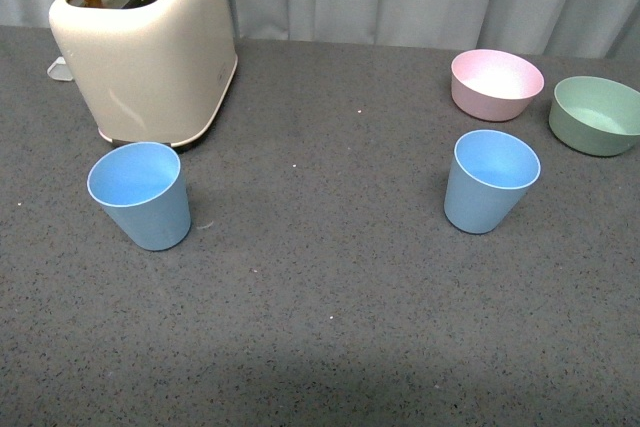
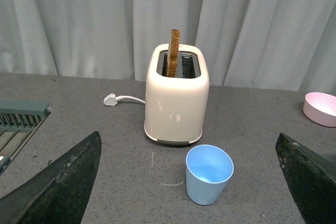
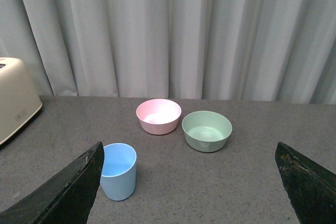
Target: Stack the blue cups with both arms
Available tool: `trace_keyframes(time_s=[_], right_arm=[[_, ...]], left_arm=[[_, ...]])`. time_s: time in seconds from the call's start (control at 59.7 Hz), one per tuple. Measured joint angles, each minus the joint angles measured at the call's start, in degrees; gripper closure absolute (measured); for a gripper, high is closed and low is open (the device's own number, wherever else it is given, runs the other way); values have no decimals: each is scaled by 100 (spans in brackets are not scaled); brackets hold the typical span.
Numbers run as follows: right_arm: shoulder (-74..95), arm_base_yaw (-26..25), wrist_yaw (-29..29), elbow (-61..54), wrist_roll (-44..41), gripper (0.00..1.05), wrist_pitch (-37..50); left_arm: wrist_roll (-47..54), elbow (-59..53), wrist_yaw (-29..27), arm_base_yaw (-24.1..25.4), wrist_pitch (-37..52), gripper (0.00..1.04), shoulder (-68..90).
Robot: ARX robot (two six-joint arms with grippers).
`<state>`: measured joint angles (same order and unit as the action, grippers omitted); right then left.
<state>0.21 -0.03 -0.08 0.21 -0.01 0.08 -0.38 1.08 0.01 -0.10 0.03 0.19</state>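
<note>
Tool status: the left tool (image 2: 187, 136) is released, its two fingers (image 2: 60, 184) spread wide and gripping nothing. The right tool (image 3: 189, 145) is in the same released condition. Directly ahead of the left tool, between its fingers, the left cup (image 2: 209, 174) stands on the surface (image 2: 126, 129). Just beyond this cup is the toaster (image 2: 177, 100), near but not touching, with a bread slice (image 2: 174, 51) upright in one slot. Ahead of the right tool, close to one finger, stands the right cup (image 3: 118, 171). Beyond it sit the pink bowl (image 3: 158, 116) and the green bowl (image 3: 207, 130), side by side. Both cups are upright: mouth up, narrow base down, long axis vertical. They stand well apart.
</note>
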Motion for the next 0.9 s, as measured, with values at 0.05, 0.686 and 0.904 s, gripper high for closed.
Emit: trace_keyframes(time_s=[0.05, 0.686, 0.904], right_arm=[[0, 0, 0, 0, 0, 10, 0], [0, 2, -2, 0, 0, 10, -4], [0, 2, -2, 0, 0, 10, -4]], left_arm=[[-26, 20, -146, -42, -57, 7, 46], [-1349, 3040, -42, 308, 931, 7, 7958], [-1432, 4258, -26, 76, 267, 7, 9398]])
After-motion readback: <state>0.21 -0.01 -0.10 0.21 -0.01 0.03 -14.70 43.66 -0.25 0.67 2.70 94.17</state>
